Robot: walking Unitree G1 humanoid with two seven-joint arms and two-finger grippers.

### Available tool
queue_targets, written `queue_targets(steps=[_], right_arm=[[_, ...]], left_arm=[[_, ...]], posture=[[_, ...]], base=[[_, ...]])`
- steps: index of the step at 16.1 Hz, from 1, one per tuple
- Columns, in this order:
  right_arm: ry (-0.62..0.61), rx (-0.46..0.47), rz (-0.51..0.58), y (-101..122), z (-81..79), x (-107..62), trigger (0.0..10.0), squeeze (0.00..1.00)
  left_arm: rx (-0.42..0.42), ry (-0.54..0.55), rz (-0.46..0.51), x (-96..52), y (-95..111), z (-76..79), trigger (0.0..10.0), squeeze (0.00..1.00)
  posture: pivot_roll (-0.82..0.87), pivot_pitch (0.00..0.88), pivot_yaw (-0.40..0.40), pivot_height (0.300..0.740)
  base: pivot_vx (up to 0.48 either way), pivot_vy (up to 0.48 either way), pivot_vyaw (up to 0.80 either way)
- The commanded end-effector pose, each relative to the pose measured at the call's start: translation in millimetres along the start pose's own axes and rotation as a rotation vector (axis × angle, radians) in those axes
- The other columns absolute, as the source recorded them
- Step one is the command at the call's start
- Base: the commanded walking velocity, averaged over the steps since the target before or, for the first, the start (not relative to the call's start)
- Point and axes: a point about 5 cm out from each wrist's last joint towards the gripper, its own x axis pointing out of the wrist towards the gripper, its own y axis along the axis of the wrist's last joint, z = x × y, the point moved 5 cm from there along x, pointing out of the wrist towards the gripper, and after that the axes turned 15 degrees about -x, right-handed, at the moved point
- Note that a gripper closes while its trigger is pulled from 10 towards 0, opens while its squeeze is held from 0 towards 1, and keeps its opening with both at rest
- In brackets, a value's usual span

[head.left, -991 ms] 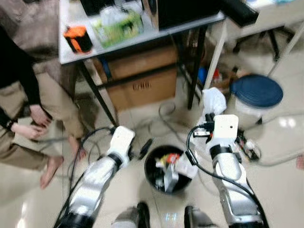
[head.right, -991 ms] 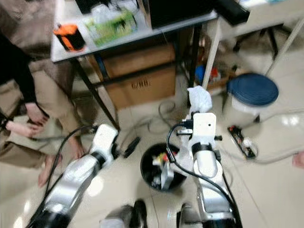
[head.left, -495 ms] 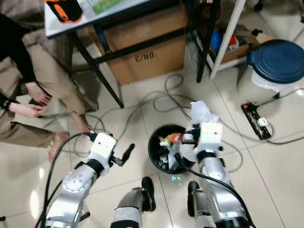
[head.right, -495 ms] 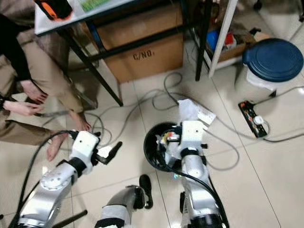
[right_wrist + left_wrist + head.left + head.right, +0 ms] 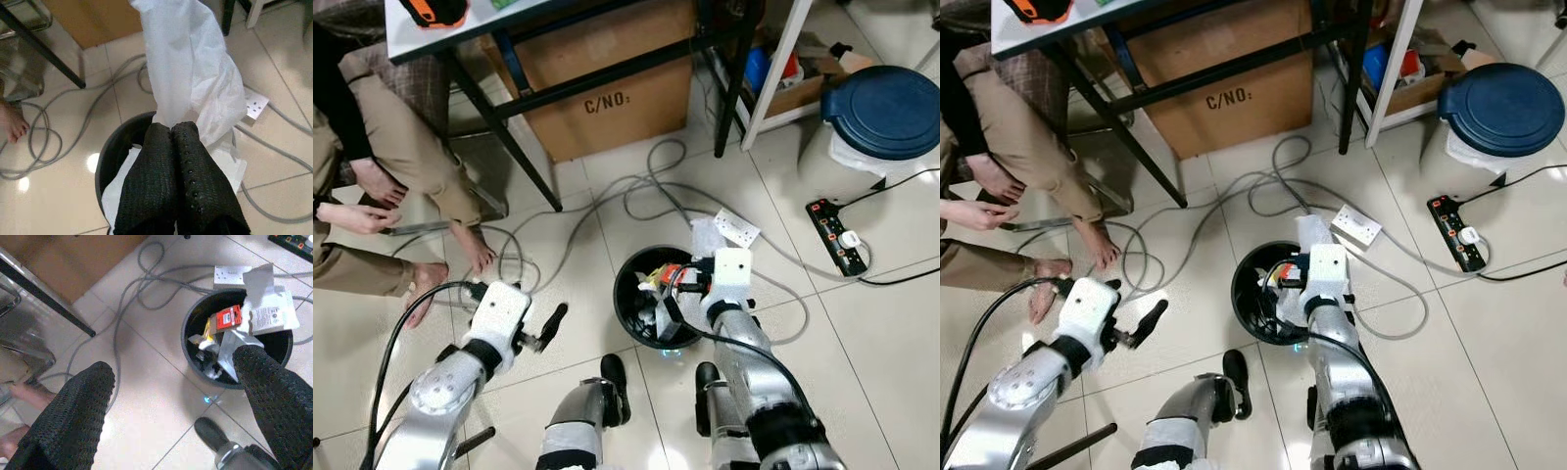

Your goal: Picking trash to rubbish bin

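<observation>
- Glossy cream floor tiles (image 5: 607,211) run under everything, crossed by loops of grey cable (image 5: 646,191).
- Right end effector (image 5: 173,128) has its two black fingers pressed tight together on a crumpled white tissue sheet (image 5: 188,73), which stands up from the fingertips directly over the rim of the round black rubbish bin (image 5: 631,289).
- That bin sits on the floor just in front of the robot's feet; inside it lie a red-and-white packet (image 5: 229,317), white printed paper (image 5: 271,313) and other scraps.
- Right silver arm (image 5: 749,362) reaches forward from the body to the bin's right edge.
- Left end effector (image 5: 551,323) hovers low over bare tile to the left of the bin, its fingers spread wide and holding nothing; in the left wrist view the bin shows between them, further off.
- White socket block (image 5: 1356,225) lies on the floor just beyond the bin, touching the grey cable.
- Black power strip (image 5: 835,238) lies well to the right, near a white pail with a dark blue lid (image 5: 881,110).
- Brown cardboard box (image 5: 607,78) marked "C/NO:" stands beneath a grey table (image 5: 431,34) with black legs.
- Seated person in tan trousers (image 5: 382,147) is at the left, bare feet on the floor, one hand (image 5: 357,217) near a knee.
</observation>
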Motion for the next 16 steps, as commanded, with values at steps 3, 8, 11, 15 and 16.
queue_targets(steps=[3, 8, 11, 15, 16], right_arm=[[0.061, 0.028, -0.106, -28.7, -15.2, 0.9, 0.0, 0.00], [0.123, 0.099, -0.180, -43.3, -28.6, 4.1, 0.0, 0.00], [0.135, 0.097, -0.191, -46.7, -30.4, 4.6, 0.0, 0.00], [0.153, 0.100, -0.188, -48.4, -34.5, 3.8, 0.0, 0.00], [0.131, 0.095, -0.183, -48.8, -29.9, 4.0, 0.0, 0.00]], left_arm=[[-0.003, 0.017, -0.036, -9.9, -6.1, -8.2, 10.0, 0.00], [-0.002, 0.019, -0.050, -14.4, -6.2, -6.7, 10.0, 0.00], [0.002, 0.020, -0.062, -17.1, -8.0, -6.0, 10.0, 0.00], [0.003, 0.019, -0.072, -16.6, -9.6, -4.0, 10.0, 0.00], [-0.001, 0.014, -0.069, -14.5, -8.5, -2.0, 10.0, 0.00]], posture=[[0.19, 0.464, 0.180, 0.740], [0.20, 0.476, 0.181, 0.740], [0.20, 0.479, 0.184, 0.740], [0.20, 0.478, 0.185, 0.740], [0.19, 0.477, 0.181, 0.740]], base=[[0.000, 0.000, 0.00], [0.000, 0.000, 0.00], [0.000, 0.000, 0.00], [0.000, 0.000, 0.00], [0.000, 0.000, 0.00]])
